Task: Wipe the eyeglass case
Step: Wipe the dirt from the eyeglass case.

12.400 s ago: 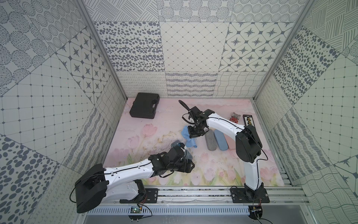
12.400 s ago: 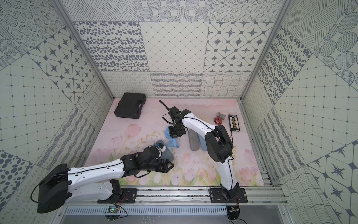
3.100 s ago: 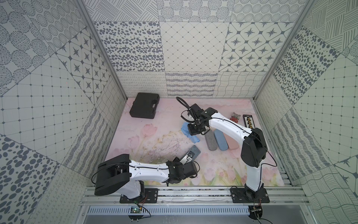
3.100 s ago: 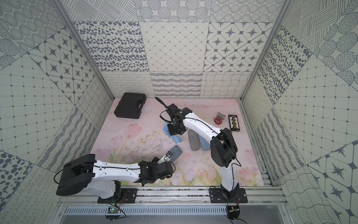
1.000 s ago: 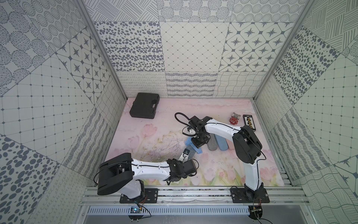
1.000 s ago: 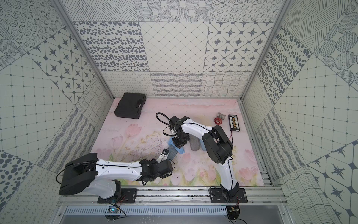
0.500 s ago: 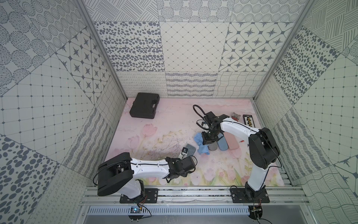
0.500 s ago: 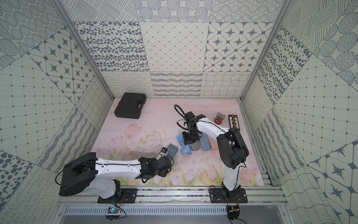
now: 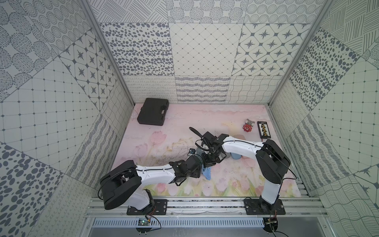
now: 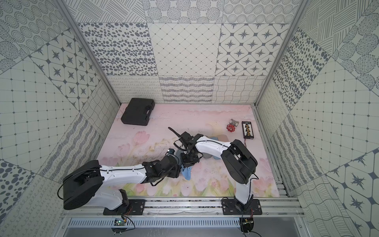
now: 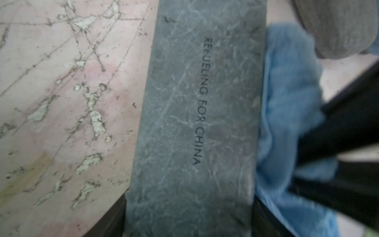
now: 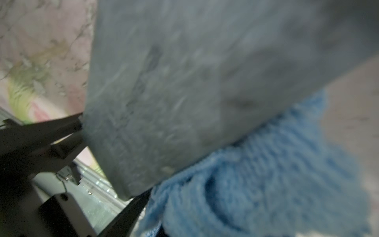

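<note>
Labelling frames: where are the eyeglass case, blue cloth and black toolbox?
eyeglass case (image 11: 194,123): left wrist view, printed face.
blue cloth (image 9: 207,175): a top view, free end.
black toolbox (image 9: 152,111): a top view, lid centre.

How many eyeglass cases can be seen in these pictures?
4. One case is in the left gripper, beside the cloth. A gray case, a blue case and a pink case lie side by side under the right arm, partly covered; more may be hidden.

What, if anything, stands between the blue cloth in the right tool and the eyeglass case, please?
Nothing visible does. The blue cloth, pinched in the right tool, lies right against one long side of the eyeglass case, which the left tool holds.
</note>
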